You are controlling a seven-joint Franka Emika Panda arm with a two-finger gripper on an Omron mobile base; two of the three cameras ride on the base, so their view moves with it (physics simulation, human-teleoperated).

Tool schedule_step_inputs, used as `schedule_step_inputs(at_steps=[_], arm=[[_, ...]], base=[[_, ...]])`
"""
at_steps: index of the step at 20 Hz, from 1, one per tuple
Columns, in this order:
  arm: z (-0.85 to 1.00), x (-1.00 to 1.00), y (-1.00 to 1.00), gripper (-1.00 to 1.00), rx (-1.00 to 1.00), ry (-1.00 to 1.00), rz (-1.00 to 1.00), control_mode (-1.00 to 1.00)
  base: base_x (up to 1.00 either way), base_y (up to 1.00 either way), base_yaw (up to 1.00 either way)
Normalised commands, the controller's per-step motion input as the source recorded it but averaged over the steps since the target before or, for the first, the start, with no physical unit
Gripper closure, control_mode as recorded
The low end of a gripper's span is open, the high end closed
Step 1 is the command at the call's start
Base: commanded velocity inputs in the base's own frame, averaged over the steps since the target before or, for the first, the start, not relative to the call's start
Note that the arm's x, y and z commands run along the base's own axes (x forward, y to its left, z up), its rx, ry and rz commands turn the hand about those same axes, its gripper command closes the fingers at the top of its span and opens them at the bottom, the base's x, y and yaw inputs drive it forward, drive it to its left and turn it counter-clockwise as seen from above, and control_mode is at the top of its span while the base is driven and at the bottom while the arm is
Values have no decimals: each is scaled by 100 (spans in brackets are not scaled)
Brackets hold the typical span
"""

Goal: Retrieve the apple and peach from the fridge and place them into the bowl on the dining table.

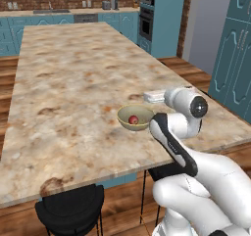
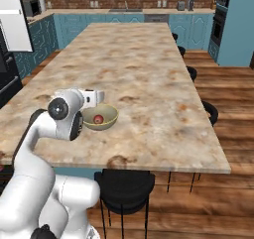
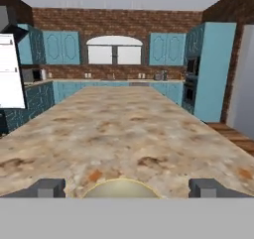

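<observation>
The olive-tan bowl (image 1: 128, 113) (image 2: 110, 115) sits near the front edge of the dining table (image 1: 73, 83) (image 2: 149, 84). Inside it lies the dark red apple (image 1: 133, 119) (image 2: 98, 119). My gripper (image 1: 153, 97) (image 2: 95, 98) hovers level just behind and above the bowl, pointing along the table, open and holding nothing. In the hand view the two fingertips (image 3: 49, 187) stand far apart, with the bowl's rim (image 3: 121, 186) low between them. The peach is out of view. Part of the fridge (image 2: 5, 72) shows at the far left, its white-lined door (image 2: 12, 20) swung open.
Black stools stand under the table's near edge (image 1: 71, 210) (image 2: 124, 188) and along its right side (image 2: 211, 111). Teal cabinets and a brick wall (image 3: 114, 20) line the far end. A tall oven unit (image 1: 147, 14) rises at the right.
</observation>
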Motion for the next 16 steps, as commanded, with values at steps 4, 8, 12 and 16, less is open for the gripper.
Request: schedule_step_inputs(at_steps=[4, 8, 12, 16], arm=[[100, -100, -18, -100, 0, -26, 14, -100], [100, -100, 0, -100, -5, 1, 6, -100], [97, -99, 0, -100, -10, 18, 1, -100], [15, -39, 0, -100, -9, 19, 0, -100]], base=[[0, 0, 0], [0, 0, 0], [0, 0, 0], [0, 0, 0]])
